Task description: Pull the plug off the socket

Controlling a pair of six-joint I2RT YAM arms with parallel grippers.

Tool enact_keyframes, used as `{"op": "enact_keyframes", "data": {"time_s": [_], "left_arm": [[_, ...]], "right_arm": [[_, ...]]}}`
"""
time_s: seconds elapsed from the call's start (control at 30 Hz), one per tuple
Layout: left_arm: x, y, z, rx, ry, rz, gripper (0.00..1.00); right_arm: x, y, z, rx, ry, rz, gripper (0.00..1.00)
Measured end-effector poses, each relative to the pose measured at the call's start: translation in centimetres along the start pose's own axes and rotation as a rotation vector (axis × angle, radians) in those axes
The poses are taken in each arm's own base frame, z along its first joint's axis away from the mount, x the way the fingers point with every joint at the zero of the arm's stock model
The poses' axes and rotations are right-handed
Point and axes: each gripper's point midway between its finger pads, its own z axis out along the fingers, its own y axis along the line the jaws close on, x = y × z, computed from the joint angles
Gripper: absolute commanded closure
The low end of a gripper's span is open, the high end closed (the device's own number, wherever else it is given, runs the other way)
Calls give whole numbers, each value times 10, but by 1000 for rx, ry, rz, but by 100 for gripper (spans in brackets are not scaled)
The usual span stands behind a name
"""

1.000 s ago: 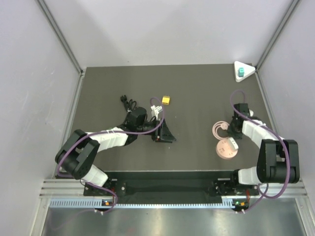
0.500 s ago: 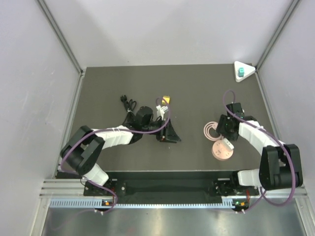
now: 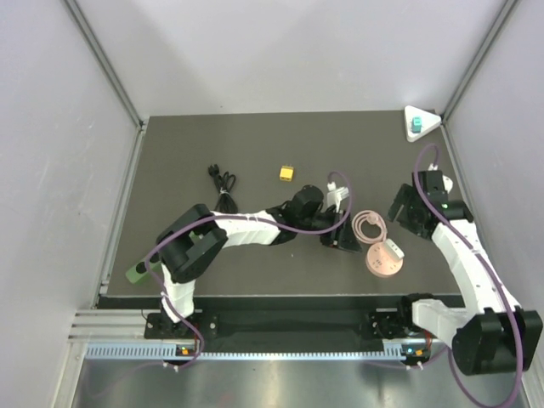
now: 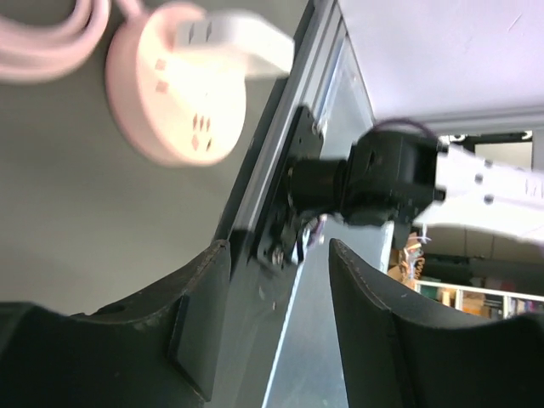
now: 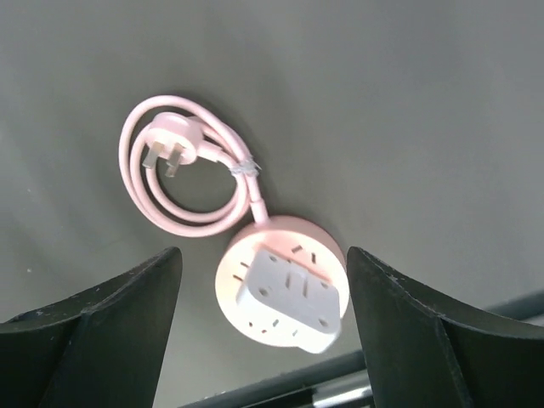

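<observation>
A teal block sits on a white triangular piece (image 3: 427,119) in the far right corner of the mat, seen only in the top view. Neither gripper is near it. My right gripper (image 3: 406,212) (image 5: 263,252) hangs open and empty above a pink disc, which is the socket. My left gripper (image 3: 342,238) (image 4: 279,246) reaches across to the middle right of the mat, just left of that disc. Its jaws stand apart with nothing between them.
A round pink disc (image 3: 383,259) (image 5: 280,280) (image 4: 176,85) carries a white adapter (image 5: 293,299) and trails a coiled pink cable (image 3: 368,225) (image 5: 183,166). A yellow cube (image 3: 287,173) and a black cable (image 3: 223,180) lie at the mat's centre left. Grey walls enclose the mat.
The left arm has swung right, from beside the yellow cube to next to the pink disc. The right gripper has opened and drawn back from the disc, which shifted slightly left with its cable.
</observation>
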Motion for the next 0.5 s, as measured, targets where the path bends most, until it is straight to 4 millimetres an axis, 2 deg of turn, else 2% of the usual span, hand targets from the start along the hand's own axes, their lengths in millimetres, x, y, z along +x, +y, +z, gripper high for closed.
{"op": "enact_keyframes", "data": {"time_s": [0.03,0.13,0.23,0.37,0.5], "left_arm": [[-3,-4,7,0,-2,10,51],[-14,-10,27,-10,-19,46,54],[-15,-11,41,-20,-28,72,52],[-4,-1,53,-51,-16,83,48],[-1,9,61,-68,-1,87,51]], "right_arm": [[0,-3,-4,4,-3,22,23],[0,-9,-17,-8,-26,93,25],[-1,-9,-30,-32,-58,149,27],[-5,-12,-44,-48,-114,175,29],[-3,-20,-45,-12,-113,167,34]]}}
